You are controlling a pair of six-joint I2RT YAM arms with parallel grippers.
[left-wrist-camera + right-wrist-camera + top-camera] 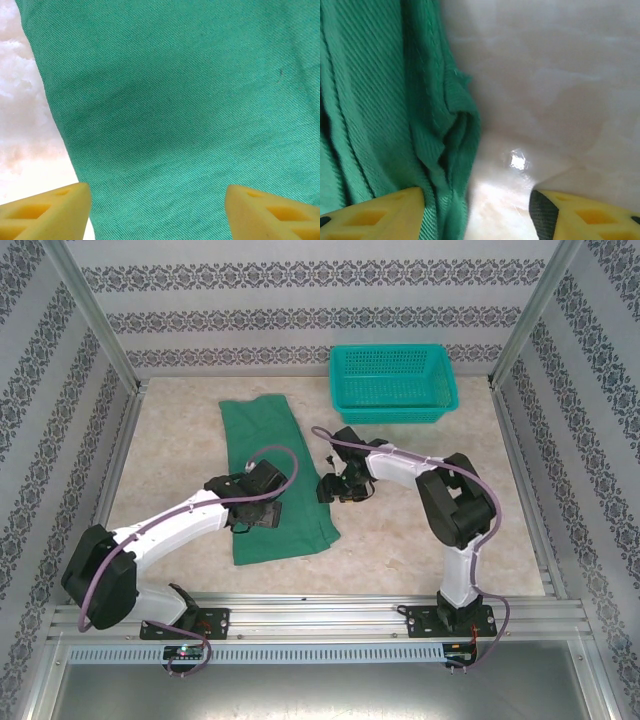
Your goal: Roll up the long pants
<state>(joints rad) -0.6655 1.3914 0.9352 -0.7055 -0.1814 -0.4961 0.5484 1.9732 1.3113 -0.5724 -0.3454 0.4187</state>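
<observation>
The long pants [268,440] lie flat on the table as a long dark green strip, running from the back toward the near edge. My left gripper [258,512] hovers over their near end, open. In the left wrist view its yellow fingers [50,210] stand wide apart over smooth cloth [175,100], with nothing between them. My right gripper [335,490] is at the pants' right edge, also open. In the right wrist view a folded cloth edge [445,145] lies just inside the left finger [380,215], loose, with bare table under the rest of the gap.
A teal mesh basket [393,385] stands at the back right, a little beyond the right arm. Beige tabletop [410,540] stretches to the right of the pants. Patterned walls and metal posts [95,310] enclose the table.
</observation>
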